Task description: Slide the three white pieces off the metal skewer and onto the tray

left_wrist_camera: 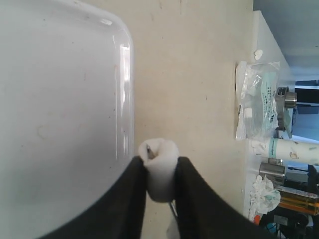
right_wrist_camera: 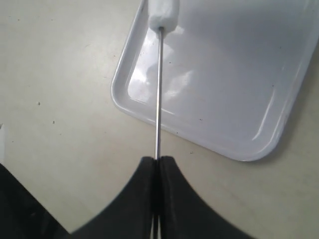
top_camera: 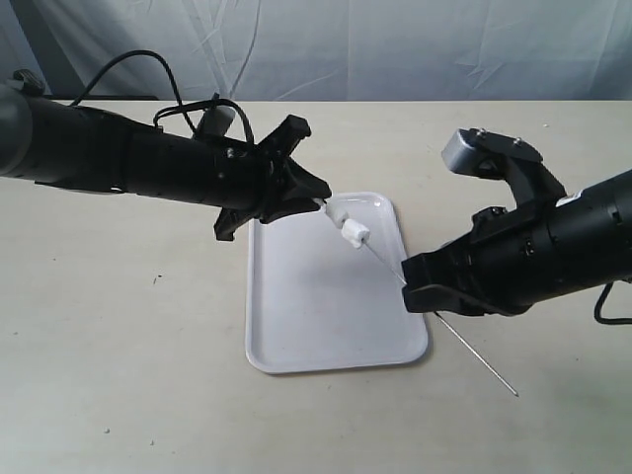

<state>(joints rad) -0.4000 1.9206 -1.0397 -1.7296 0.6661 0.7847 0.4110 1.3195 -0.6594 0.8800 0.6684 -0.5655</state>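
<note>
Skewer (top_camera: 380, 259) first: a thin, straight grey rod. It slants from my left gripper (top_camera: 321, 201) down to my right gripper (top_camera: 409, 286), and its bare tail pokes out past the right one over the table (top_camera: 118, 326). The white pieces (top_camera: 355, 234) are threaded on its upper stretch, small soft-looking chunks close to the left gripper, over the tray's far right corner.

From the exterior view I can separate two chunks. The one nearest the left fingertips is partly covered by them. My left wrist view settles it: one piece (left_wrist_camera: 158, 172) is pinched between the two black fingers (left_wrist_camera: 132, 199), and the rod's end shows as a dark spot in its face. Another bit of white past it is blurred and cut off at the frame edge.

On my right wrist view the fingers (right_wrist_camera: 139, 199) are pressed together on the rod (right_wrist_camera: 158, 89). The rod leads to a single piece (right_wrist_camera: 163, 14) cropped by the frame edge, so I can't see the rest of the row there.

Between the arms the tray (top_camera: 296, 336) lies flat on the table: glossy white, rectangular, with rounded corners and a low rim (right_wrist_camera: 199, 138). Its floor shows glare and a pale reflection under the rod. The pieces are on the rod, not on the tray's floor.
</note>
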